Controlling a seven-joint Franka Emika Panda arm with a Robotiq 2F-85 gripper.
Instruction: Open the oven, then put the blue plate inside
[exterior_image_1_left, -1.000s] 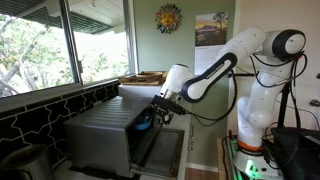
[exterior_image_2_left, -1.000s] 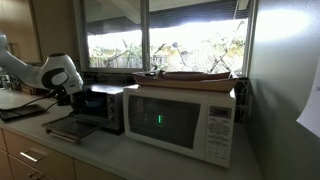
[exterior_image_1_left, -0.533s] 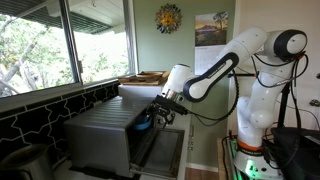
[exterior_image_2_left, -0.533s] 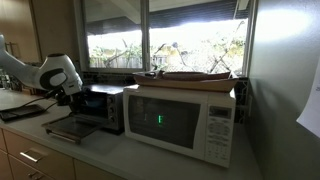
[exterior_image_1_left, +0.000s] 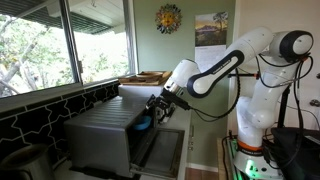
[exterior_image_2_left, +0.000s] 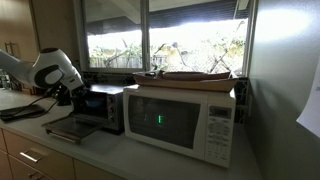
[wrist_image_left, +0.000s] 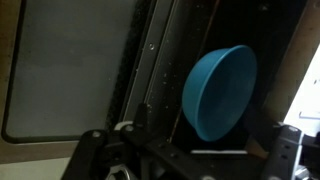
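Observation:
The oven (exterior_image_1_left: 100, 135) is a grey metal box with its dark door (exterior_image_1_left: 162, 150) folded down open; it also shows in an exterior view (exterior_image_2_left: 102, 106) and fills the wrist view (wrist_image_left: 70, 70). The blue plate (exterior_image_1_left: 146, 124) sits just inside the oven's mouth, and in the wrist view (wrist_image_left: 220, 88) it appears tilted in the dark cavity. My gripper (exterior_image_1_left: 161, 106) hangs just outside the opening, above the door. In the wrist view its fingers (wrist_image_left: 190, 150) are spread wide and free of the plate. In an exterior view the gripper (exterior_image_2_left: 66, 97) is at the oven's front.
A white microwave (exterior_image_2_left: 182, 118) stands beside the oven, with a shallow wooden tray (exterior_image_2_left: 195, 76) on top. Windows (exterior_image_1_left: 50, 40) run behind the counter. The open door juts out over the counter.
My gripper has moved slightly up at the oven's mouth. The blue plate has stayed inside the oven.

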